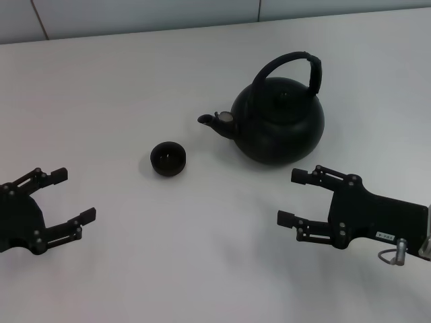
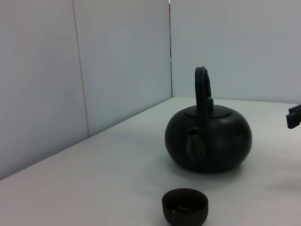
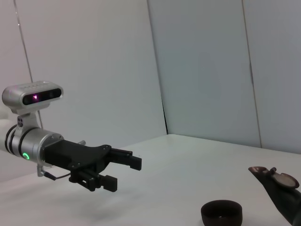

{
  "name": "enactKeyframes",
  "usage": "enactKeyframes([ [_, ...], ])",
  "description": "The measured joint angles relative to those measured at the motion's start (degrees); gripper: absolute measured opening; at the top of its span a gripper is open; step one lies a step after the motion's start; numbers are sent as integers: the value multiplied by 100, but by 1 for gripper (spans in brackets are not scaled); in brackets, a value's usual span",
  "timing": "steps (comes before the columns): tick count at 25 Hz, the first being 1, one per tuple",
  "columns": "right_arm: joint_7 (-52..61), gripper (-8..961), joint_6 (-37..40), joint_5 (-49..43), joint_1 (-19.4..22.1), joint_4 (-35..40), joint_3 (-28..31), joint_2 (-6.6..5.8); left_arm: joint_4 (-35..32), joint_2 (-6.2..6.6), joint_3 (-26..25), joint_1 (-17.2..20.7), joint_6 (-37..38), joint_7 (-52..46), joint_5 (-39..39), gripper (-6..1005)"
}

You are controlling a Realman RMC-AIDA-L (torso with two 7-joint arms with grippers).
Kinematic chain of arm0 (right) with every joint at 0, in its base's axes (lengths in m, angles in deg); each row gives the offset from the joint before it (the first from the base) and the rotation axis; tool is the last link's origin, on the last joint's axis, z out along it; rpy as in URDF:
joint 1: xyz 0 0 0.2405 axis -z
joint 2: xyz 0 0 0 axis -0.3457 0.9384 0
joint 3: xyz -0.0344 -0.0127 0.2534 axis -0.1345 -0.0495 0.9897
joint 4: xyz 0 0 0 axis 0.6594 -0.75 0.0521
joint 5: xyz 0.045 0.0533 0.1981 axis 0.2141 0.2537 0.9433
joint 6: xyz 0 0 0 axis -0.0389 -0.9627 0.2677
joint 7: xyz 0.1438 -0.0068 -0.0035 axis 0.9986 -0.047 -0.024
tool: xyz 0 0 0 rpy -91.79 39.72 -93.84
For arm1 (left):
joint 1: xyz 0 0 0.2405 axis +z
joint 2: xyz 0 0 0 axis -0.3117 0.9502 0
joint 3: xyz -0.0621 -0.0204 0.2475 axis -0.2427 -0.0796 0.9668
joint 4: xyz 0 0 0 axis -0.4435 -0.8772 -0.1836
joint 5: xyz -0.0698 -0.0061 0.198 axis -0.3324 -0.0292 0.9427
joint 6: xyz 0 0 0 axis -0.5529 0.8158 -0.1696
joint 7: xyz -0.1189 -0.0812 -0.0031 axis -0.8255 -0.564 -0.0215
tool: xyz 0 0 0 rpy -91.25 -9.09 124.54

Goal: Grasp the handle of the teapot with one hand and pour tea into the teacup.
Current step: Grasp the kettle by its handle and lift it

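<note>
In the right wrist view we see only the spout tip of the teapot [image 3: 281, 190] and the upper part of the teacup [image 3: 221, 213] — the rest of each is cut off at the frame edge. In the left wrist view the right gripper [image 2: 294, 116] shows only as a dark finger end at the edge. In the head view the left arm runs off the left edge and the right arm off the right.

Everything rests on a plain white table [image 1: 121, 87], with pale panelled walls meeting in a corner behind it.

We find the teapot [image 1: 278, 122] on the far right part of the table, upright, its spout pointing left toward the teacup [image 1: 168, 159], which stands apart from it, nearer the middle. The handle [image 1: 289, 66] arches over the lid, its thicker wrapped section on the right side.

The left gripper [image 1: 64, 202] hovers at the near left, fingers spread wide, holding nothing and touching nothing. The right gripper [image 1: 295, 196] sits at the near right, just this side of the teapot — fingers likewise spread apart, empty, clear of the pot.
</note>
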Motion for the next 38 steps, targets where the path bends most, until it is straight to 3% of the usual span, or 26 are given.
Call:
enactKeyframes([
  [6,-383,732,-5,3,27,-288,450,28,0,-42,-5,-23,19,5,-3,859],
  [22,-3743,726,-1399,10,762,-3022,4292,86,-4,-52,-45,-52,79,-10,-41,859],
  [27,-4218,724,-1715,10,846,-3382,4554,93,-2,-50,-44,-62,82,-10,-44,859],
  [38,-4129,719,-1762,10,606,-3203,4806,36,0,-91,-44,-71,43,7,-45,859],
])
